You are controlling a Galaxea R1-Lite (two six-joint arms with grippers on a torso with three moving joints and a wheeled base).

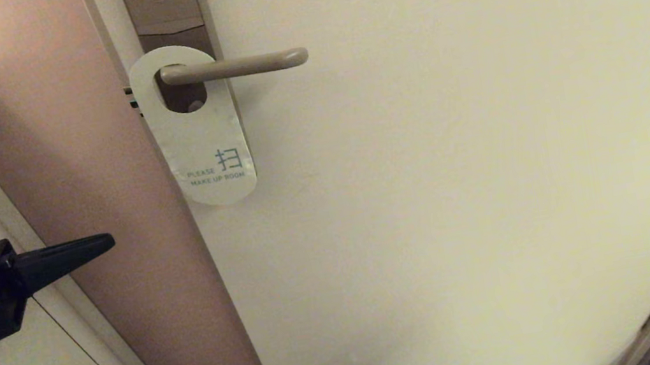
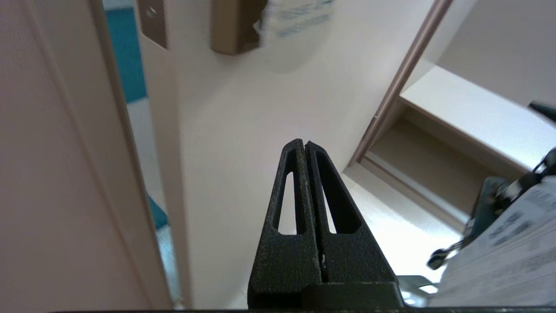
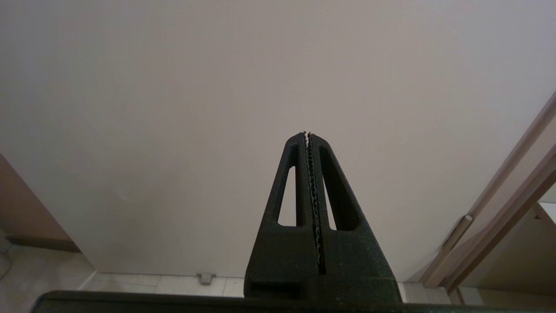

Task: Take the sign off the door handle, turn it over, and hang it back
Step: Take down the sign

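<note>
Sign [image 1: 198, 130]: white side out, hung on door handle [image 1: 233, 66]. Left gripper [image 1: 105, 242]: clenched, empty, well below-left. Right gripper [image 3: 307, 135]: clenched, empty, facing door.

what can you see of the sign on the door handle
The sign is a flat, rounded card that looks like thin white cardboard. Its white side faces out, printed in teal with a Chinese character and PLEASE MAKE UP ROOM. Its oval hole is looped over the door handle, and it hangs slightly tilted against the lock plate and door. No gripper touches it.
</note>
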